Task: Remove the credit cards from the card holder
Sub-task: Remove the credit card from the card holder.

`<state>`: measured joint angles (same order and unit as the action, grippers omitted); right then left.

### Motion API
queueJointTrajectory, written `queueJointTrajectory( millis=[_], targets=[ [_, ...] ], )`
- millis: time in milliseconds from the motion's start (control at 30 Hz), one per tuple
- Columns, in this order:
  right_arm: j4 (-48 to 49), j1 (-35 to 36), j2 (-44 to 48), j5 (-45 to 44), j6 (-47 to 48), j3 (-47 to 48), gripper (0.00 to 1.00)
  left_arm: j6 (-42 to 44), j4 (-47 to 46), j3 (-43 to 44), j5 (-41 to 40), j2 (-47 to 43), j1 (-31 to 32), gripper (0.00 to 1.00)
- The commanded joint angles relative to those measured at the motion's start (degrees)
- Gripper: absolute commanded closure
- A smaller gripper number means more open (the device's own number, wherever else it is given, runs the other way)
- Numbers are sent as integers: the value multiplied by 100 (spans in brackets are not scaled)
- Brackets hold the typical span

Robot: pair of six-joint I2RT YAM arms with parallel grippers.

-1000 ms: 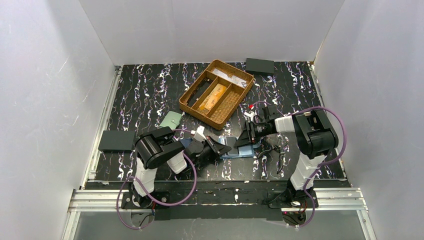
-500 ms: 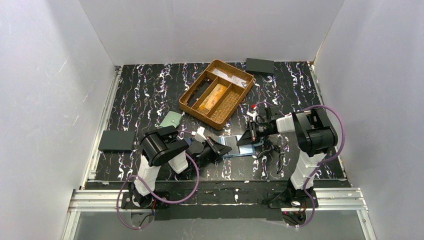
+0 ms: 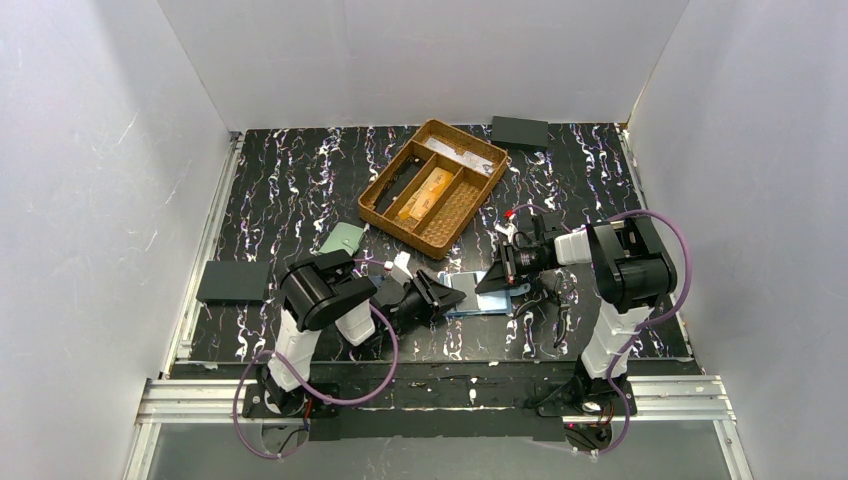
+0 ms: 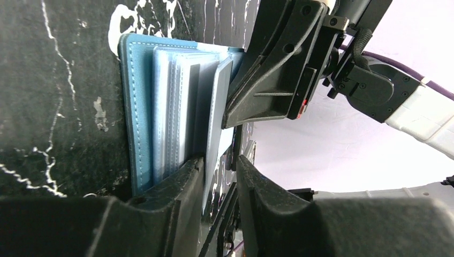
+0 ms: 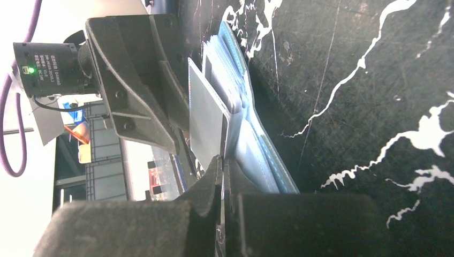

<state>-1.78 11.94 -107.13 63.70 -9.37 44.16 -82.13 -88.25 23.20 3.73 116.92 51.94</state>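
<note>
The light blue card holder point(image 3: 468, 297) lies open on the table between my two grippers. It also shows in the left wrist view point(image 4: 140, 107) and the right wrist view point(image 5: 267, 155). Its grey inner panel point(image 4: 217, 101) point(image 5: 206, 118) stands up off the pockets. My left gripper point(image 3: 446, 293) point(image 4: 220, 160) is open, its jaws either side of the panel's lower edge with a gap. My right gripper point(image 3: 493, 282) point(image 5: 222, 160) is shut on the panel's opposite edge. No orange-gold credit card shows in the holder; the cards are hidden.
A wicker basket point(image 3: 378, 198) with compartments stands behind, holding a tan flat item point(image 3: 425, 192). A pale green wallet point(image 3: 343, 238) lies left of it. Dark flat boxes sit at the left edge point(image 3: 233, 281) and back right point(image 3: 519, 131). White walls enclose the table.
My left gripper has stayed in place at the holder. My right gripper has shifted slightly right, and more of the open holder now shows between them.
</note>
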Motion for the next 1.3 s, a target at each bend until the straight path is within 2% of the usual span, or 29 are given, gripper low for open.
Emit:
queueJointTrajectory(
  millis=[0,433,767,900,1267],
  targets=[
    [-232,-76,15,184,274,143,99,127,458,-28,125,129,-159,75],
    [-485,-227,57,5,510,189,99,117,444,-18,292,242,-263,100],
    [-632,-306,36,-96,626,223,99,153,414,-120,369,174,-329,100],
    [-711,-307,17,-85,700,246,99,162,405,-132,455,147,-355,94],
    [-1036,-377,54,-244,915,339,99,157,396,-276,504,41,-439,99]
  ],
)
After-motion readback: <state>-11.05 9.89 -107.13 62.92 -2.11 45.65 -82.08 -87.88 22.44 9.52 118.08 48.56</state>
